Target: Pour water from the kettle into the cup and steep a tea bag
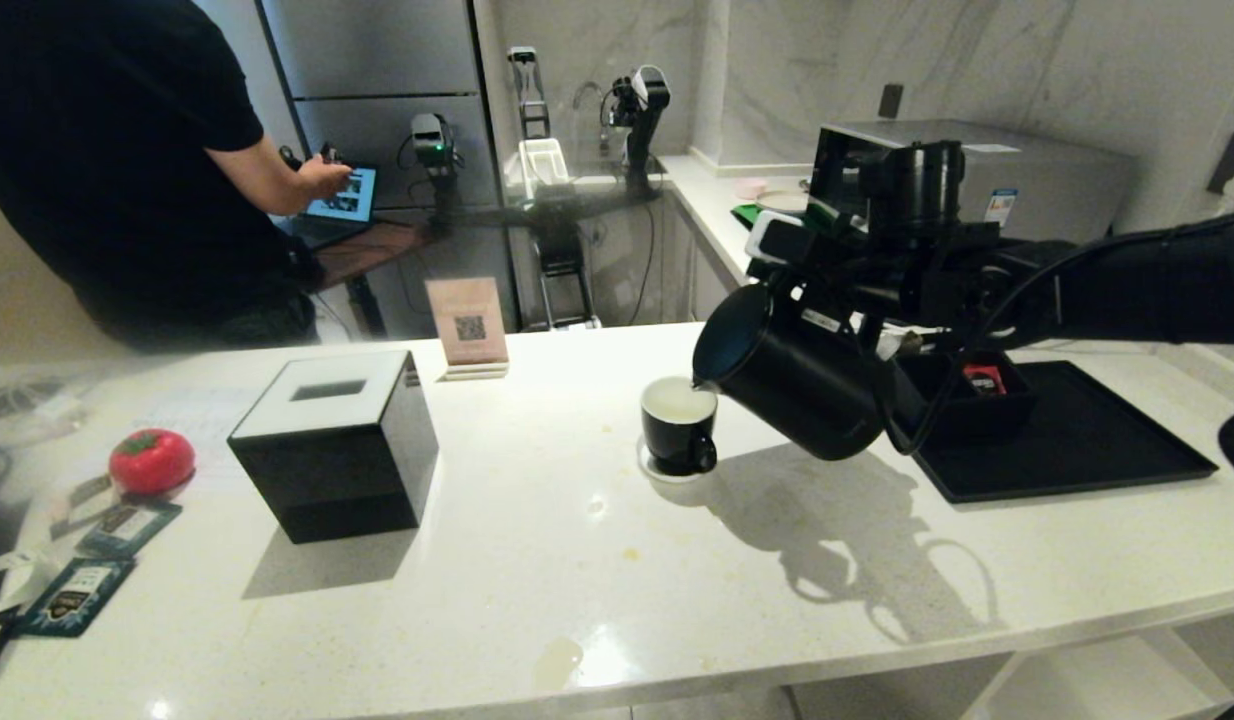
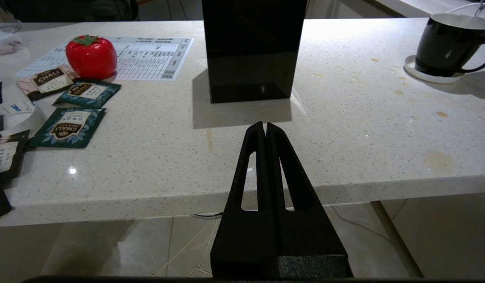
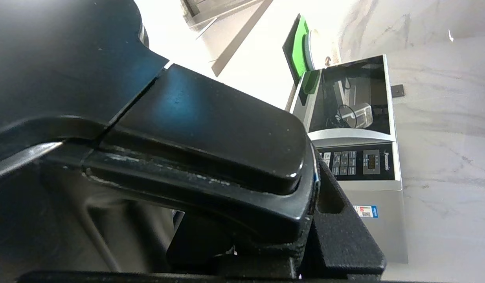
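Note:
The matte black kettle (image 1: 797, 385) hangs tipped leftward over the white counter, its spout tip just above the rim of the cup (image 1: 679, 425). A thin stream of water runs into the cup in the left wrist view. The cup (image 2: 447, 43) is a glossy black mug, white inside, on a white coaster (image 1: 649, 465). My right gripper (image 1: 849, 298) is shut on the kettle's loop handle (image 3: 211, 133), with one finger (image 3: 344, 220) showing beside it. My left gripper (image 2: 265, 125) is shut and empty, low in front of the counter's near edge. Tea bags lie in their packets at the far left.
A black cube box (image 1: 332, 440) with a white top stands left of the cup. A red tomato-shaped object (image 1: 152, 460) and dark teal packets (image 2: 67, 127) lie at the far left. A black tray (image 1: 1077, 440) sits to the right of the kettle. A person (image 1: 127, 150) stands beyond the counter.

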Robot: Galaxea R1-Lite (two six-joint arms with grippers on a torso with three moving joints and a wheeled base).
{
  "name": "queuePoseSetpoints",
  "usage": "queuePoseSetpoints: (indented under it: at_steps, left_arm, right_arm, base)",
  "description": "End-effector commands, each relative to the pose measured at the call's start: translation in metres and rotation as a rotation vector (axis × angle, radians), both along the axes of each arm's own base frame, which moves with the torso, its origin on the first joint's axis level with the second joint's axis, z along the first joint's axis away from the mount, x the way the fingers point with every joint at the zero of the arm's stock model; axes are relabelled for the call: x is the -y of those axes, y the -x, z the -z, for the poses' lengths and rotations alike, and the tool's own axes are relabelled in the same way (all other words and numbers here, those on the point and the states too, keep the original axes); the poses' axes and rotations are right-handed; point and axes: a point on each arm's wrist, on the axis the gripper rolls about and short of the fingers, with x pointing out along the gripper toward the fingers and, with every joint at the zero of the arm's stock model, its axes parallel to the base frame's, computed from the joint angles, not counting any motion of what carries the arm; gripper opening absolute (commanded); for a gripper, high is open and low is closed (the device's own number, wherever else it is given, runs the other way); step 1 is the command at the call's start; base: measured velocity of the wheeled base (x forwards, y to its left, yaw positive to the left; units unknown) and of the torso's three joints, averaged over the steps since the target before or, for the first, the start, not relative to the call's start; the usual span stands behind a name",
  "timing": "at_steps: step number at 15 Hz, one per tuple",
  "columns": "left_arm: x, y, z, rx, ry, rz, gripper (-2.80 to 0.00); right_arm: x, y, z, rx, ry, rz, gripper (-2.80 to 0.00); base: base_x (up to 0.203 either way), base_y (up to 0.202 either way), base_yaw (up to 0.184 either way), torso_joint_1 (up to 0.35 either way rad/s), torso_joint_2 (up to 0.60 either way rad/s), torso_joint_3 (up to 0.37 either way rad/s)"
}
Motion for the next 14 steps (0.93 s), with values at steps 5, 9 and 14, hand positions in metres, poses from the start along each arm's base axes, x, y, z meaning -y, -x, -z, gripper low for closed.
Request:
queuePoseSetpoints:
  at_steps: [5, 9, 14]
  left_arm:
    - [0.0000, 0.0000, 0.0000, 0.000, 0.000, -0.001, -2.80]
    - [0.0000, -0.0001, 0.0000, -0.001, 0.000, -0.001, -2.80]
    - [0.0000, -0.0001, 0.0000, -0.001, 0.001, 0.000, -2.80]
  right_arm:
    - [0.0001, 0.0005, -0.0009, 0.003, 0.004, 0.000, -2.80]
    - [-0.0002, 0.0013, -0.0022, 0.007, -0.001, -0.002, -2.80]
    - [-0.0003, 0.0027, -0.0057, 0.022, -0.015, -0.007, -2.80]
  base:
    - [0.000, 0.000, 0.000, 0.000, 0.00, 0.000]
    - [0.000, 0.000, 0.000, 0.000, 0.00, 0.000]
    - [0.000, 0.000, 0.000, 0.000, 0.00, 0.000]
